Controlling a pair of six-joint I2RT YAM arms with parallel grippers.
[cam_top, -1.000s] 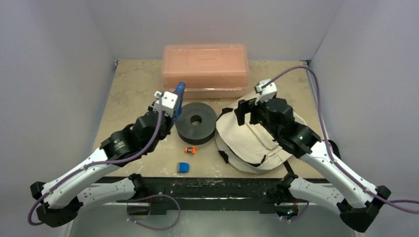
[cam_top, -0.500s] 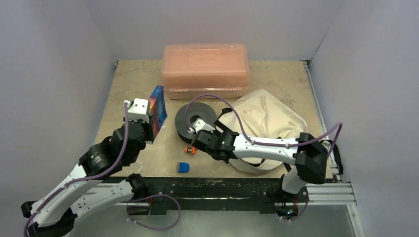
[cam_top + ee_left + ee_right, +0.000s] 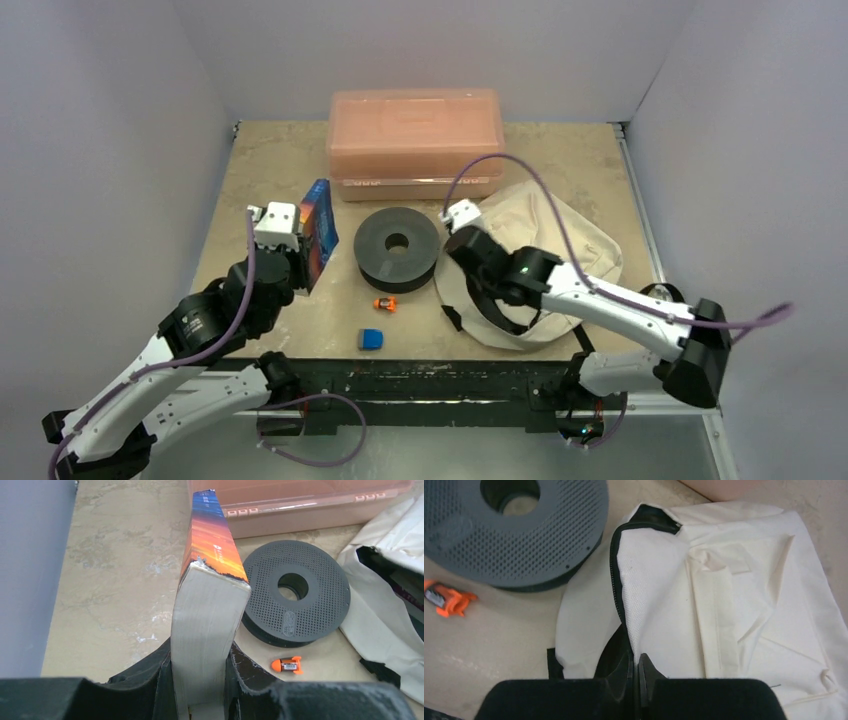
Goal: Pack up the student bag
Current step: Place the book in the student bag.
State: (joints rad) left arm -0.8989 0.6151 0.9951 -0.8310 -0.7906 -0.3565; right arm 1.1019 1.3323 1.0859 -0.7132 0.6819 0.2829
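Right gripper [image 3: 636, 664], pinching the black zip edge [image 3: 615, 580] of the student bag [image 3: 724, 605] beside the grey disc [image 3: 549, 535], is risking the thin fabric slipping free if it tugs sharply.

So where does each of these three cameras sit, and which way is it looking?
Top: fixed above and behind, looking down on the table; left arm and right arm both show.
Left wrist: on the left arm, looking forward past the left claw, which grips a book.
Right wrist: on the right arm, looking down at the student bag past the shut right claw.
Shared: all three see the grey disc.
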